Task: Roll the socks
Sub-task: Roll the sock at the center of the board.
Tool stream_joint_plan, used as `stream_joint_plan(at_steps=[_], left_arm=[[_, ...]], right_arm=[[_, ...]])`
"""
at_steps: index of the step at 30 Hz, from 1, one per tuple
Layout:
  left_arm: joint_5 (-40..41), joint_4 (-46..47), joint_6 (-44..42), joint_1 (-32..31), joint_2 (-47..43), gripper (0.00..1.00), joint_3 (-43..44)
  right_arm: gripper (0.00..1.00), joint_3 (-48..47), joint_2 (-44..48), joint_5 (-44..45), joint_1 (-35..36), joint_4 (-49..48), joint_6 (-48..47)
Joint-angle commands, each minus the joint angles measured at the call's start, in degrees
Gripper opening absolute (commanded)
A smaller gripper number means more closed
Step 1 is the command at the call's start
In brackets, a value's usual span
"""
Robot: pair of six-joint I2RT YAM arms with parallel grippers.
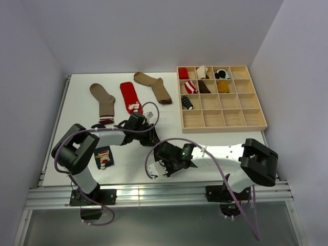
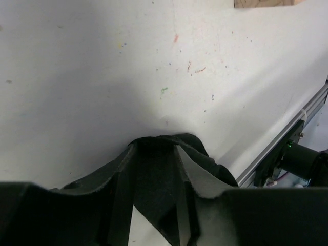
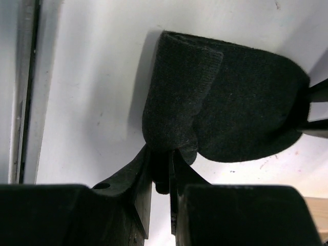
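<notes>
Black sock (image 3: 241, 102), one, between two jaws

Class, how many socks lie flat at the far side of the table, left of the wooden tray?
3: a brown sock on the left, a red sock in the middle, a tan sock nearest the tray. Others may be hidden.

Looks like robot lab test cell you're running, not home or shop. White table (image 1: 169, 120) boxed in by plain bare walls (image 1: 154, 31). Aluminium rail (image 1: 164, 197) along near edge, left arm (image 1: 105, 138) and right arm (image 1: 220, 154) mounted by it, purple cables (image 1: 241, 205) hanging loose. Wooden divider tray (image 1: 225, 128), tan sock (image 1: 104, 102) and red sock (image 1: 130, 97) laid flat. Coloured pen specks on tabletop in your left wrist view.
</notes>
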State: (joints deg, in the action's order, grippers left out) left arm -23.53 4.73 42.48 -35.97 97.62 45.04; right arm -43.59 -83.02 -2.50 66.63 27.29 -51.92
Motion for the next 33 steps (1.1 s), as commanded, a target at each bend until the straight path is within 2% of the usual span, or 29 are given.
stream_joint_plan(at_steps=[1, 9, 15, 19, 23, 29, 33], left_arm=[[3.22, -1.13, -1.08, 0.54, -3.57, 0.39, 1.37], [9.02, -2.8, 0.41, 6.6, -14.29, 0.47, -0.74], [9.47, -0.96, 4.63, 14.06, -25.54, 0.46, -5.48], [12.62, -2.01, 4.98, 17.24, -34.15, 0.48, -7.59], [15.18, -1.31, 3.84, 17.6, -44.24, 0.48, -9.52], [4.65, 9.93, 0.59, 17.42, -50.16, 0.43, -16.63], [6.12, 15.92, -1.34, 13.3, -55.95, 0.44, -23.4]], right_arm=[[0.09, -4.04, -3.19, -3.38, -2.99, 5.93, 1.12], [0.09, -13.88, -12.93, -9.35, -9.23, 14.1, 2.0], [0.1, -23.63, -21.02, -15.06, -14.41, 23.5, 0.69], [0.1, -31.45, -27.27, -19.28, -17.66, 31.41, -1.16], [0.1, -40.57, -33.68, -22.54, -20.05, 40.01, -3.01], [0.11, -52.09, -43.26, -25.79, -22.51, 49.26, -4.86], [0.11, -57.21, -48.71, -26.85, -23.3, 52.69, -4.86]])
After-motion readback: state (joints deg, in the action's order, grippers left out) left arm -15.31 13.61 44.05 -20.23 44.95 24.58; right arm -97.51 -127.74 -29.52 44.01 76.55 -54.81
